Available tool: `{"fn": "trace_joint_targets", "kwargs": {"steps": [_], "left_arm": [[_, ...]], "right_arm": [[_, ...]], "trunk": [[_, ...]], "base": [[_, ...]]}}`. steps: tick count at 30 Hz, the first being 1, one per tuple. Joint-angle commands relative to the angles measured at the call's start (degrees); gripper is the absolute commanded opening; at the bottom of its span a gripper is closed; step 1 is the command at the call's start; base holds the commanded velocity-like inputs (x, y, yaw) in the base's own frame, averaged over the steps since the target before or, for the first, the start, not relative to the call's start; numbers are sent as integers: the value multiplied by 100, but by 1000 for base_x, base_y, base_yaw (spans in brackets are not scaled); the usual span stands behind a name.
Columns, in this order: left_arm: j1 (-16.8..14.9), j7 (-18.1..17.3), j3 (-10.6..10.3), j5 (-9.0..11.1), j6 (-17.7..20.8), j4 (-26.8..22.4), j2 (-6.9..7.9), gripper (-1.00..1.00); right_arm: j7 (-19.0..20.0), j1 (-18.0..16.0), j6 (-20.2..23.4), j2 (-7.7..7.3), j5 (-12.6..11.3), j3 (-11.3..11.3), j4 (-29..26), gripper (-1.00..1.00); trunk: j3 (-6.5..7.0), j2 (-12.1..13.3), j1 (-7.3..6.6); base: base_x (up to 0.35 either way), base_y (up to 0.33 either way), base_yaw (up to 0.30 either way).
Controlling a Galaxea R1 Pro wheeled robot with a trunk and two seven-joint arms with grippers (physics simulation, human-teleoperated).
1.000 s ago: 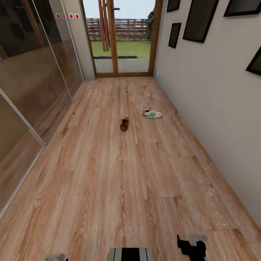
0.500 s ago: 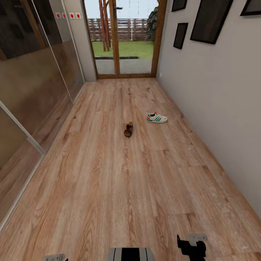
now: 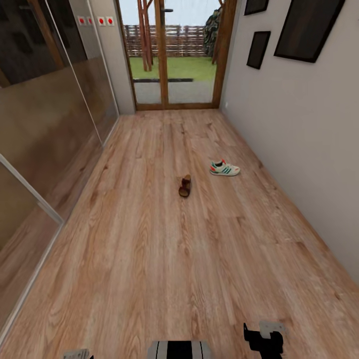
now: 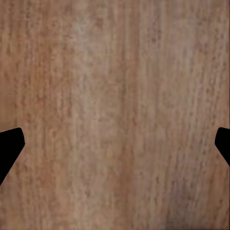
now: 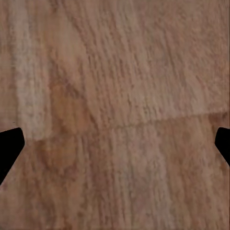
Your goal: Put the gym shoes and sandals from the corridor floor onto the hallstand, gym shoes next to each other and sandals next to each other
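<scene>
Wood planks, light brown and knotty, run the whole length of the corridor floor (image 3: 149,259), and out in the middle of it lie two of the things we are after. From the robot's spot, one dark brown sandal (image 3: 185,186) sits at about twelve o'clock, well ahead, lying lengthwise along the boards. Off at one o'clock, a little farther on and nearer the right-hand wall, is one gym shoe (image 3: 224,168), white with green stripes and a red-orange heel, lying crosswise. The two are near each other but apart, with bare floor between.

Round about: a wooden-framed glass door (image 3: 172,55) closes the far end at twelve, grass and a fence beyond it. At nine to eleven o'clock runs a glossy brown panelled wall (image 3: 45,114) with small red switches (image 3: 94,21) high up beside the door. At two o'clock, dark picture frames (image 3: 306,27) hang on the pale right wall (image 3: 304,149). Between the robot and the shoes, just open planks.

Down low in the head view, the right gripper (image 3: 263,339) shows dark at five o'clock. In the wrist views, left gripper (image 4: 115,143) and right both hang over bare wood, fingertips (image 5: 9,143) far out at the picture edges — jaws spread wide, nothing between them.
</scene>
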Motion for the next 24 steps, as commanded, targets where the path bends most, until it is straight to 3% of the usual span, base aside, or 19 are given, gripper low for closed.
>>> {"fn": "trace_joint_targets", "kwargs": {"steps": [1, 24], "left_arm": [[-4, -26, 50, -45, -18, 6, -1, 100], [-4, -26, 50, -45, -18, 6, -1, 100]], "right_arm": [[-30, -4, -17, 0, 61, -34, 7, 100], [-23, -4, -17, -18, 61, -34, 7, 100]], "trunk": [[-4, -1, 2], [-4, -1, 2]], "base": [[282, 212, 0], [283, 211, 0]]}}
